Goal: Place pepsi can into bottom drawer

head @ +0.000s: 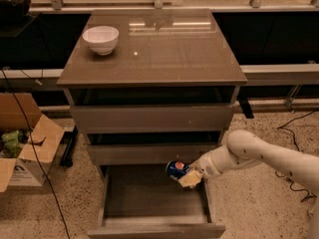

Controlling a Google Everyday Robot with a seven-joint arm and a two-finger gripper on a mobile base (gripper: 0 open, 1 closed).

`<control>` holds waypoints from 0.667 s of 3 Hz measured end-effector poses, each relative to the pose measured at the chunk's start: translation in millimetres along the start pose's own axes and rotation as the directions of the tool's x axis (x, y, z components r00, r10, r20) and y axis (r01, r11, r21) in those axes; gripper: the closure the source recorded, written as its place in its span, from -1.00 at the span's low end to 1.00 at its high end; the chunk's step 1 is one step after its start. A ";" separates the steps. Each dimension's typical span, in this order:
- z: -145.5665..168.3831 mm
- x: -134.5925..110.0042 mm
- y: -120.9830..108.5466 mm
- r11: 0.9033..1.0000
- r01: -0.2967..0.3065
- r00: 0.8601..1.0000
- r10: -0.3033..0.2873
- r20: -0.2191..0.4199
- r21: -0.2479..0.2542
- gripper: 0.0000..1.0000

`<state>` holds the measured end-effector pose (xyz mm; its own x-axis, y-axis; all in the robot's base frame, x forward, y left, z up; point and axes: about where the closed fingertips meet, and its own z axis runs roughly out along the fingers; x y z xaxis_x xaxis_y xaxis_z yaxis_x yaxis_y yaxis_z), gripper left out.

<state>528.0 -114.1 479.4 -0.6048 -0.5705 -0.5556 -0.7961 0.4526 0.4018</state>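
Observation:
The pepsi can is blue with a round red-white-blue logo and lies on its side in my gripper. My gripper is shut on the can and holds it above the right rear part of the bottom drawer. The bottom drawer is pulled far out and its wooden tray shows nothing inside. My white arm reaches in from the right, low beside the cabinet.
A white bowl stands on the cabinet top at the back left. The two upper drawers are slightly open. An open cardboard box sits on the floor at left. Cables lie on the floor at right.

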 end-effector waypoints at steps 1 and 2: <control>32.7 27.0 -27.9 0.999 -0.048 0.999 0.048 -0.014 -0.002 1.00; 71.5 60.3 -61.5 0.994 -0.108 0.993 0.108 -0.050 -0.016 1.00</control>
<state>542.1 -127.3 369.2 -0.6873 -0.5520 -0.4721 -0.7260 0.5009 0.4712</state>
